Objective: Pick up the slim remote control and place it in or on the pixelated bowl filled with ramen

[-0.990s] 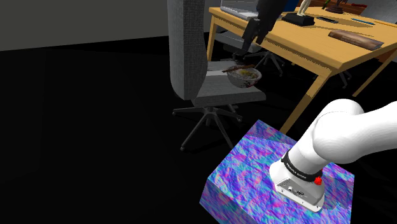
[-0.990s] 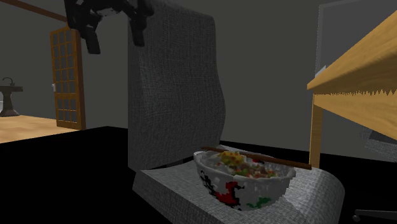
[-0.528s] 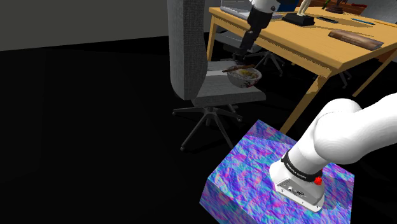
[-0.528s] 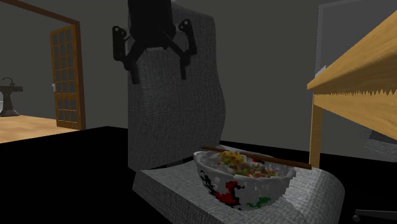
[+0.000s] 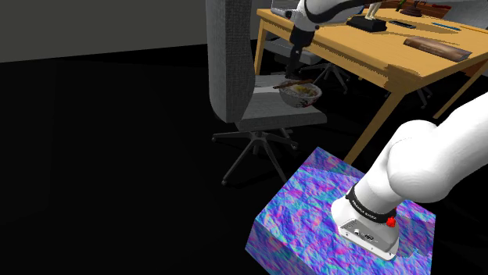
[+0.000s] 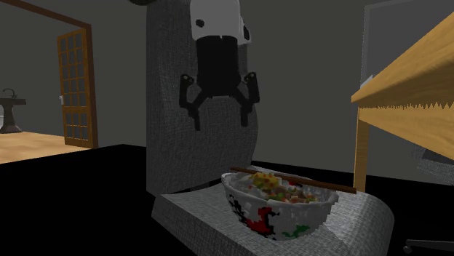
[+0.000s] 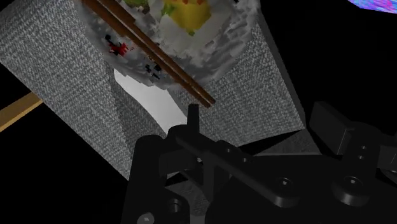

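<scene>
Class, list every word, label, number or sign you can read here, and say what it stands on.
None can be read.
White lettering on the black band low on the arm: too small to read.
Red and black marks on the bowl: blotches, not letters.

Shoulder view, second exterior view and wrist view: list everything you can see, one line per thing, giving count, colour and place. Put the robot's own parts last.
Chair: one, grey, beside the desk.
Bowl: one, whitish with red and green marks, full of food, on the chair seat.
Chopsticks: two, brown, lying across the bowl's rim.
Desk: one, light wood, shoulder view's upper right.
Door: one, brown, paned, second exterior view's left.
Stand: one, blue and purple, shoulder view's lower right.
Arm: one, white, rising from the stand.
Fingers: two, black, apart with nothing between them, above the seat near the bowl.
</scene>
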Robot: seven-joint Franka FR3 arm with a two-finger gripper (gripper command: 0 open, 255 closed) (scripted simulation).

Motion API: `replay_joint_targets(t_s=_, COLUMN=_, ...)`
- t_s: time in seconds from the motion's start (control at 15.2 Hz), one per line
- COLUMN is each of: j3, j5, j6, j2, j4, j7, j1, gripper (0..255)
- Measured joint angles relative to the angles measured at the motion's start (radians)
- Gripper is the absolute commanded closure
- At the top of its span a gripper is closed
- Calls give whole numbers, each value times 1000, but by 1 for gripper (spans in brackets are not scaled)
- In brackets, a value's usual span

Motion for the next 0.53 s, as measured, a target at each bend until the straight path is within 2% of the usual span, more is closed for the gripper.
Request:
replay_joint_targets(t_s=0.26, j3=-71, j5=62, j6=61, j2=180, j4=92, j7=-212, j1=29, gripper=0)
replay_joint_targets(t_s=0.53, j3=-101, j5=146, j6=92, j2=354, j4=198, j7=-416, j1=36, gripper=0)
